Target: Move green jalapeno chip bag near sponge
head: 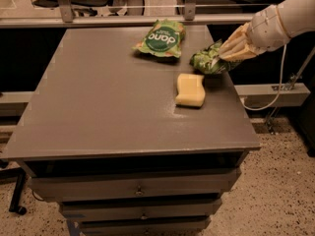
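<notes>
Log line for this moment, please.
end effector: above table right edge, shut on green jalapeno chip bag | bag: just behind sponge

The sponge [190, 90] lies on the bench [98, 107], right of centre. Just behind it and slightly to the right, at the bench's right edge, is the chip bag [205, 61]; whether the two touch cannot be told. The hand [227, 52] is right of the chip bag, closed on its right end. A second bag [161, 39] lies near the back edge, left of the chip bag. Drawers [135, 186] sit under the bench top.
</notes>
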Robot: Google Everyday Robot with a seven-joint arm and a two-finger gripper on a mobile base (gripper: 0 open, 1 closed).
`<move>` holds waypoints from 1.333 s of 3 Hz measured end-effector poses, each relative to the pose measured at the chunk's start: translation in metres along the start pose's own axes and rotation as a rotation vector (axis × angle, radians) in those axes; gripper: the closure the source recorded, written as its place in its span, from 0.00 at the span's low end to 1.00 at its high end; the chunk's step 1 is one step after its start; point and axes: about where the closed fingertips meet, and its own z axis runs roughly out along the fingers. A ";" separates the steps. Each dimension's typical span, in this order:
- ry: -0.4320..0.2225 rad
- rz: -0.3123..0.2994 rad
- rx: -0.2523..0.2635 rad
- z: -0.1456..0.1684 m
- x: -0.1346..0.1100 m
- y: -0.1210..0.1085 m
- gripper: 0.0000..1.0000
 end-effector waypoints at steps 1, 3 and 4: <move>-0.018 -0.005 -0.049 0.005 0.009 0.011 1.00; -0.109 -0.042 -0.142 0.027 0.002 0.032 1.00; -0.185 -0.092 -0.177 0.041 -0.023 0.035 1.00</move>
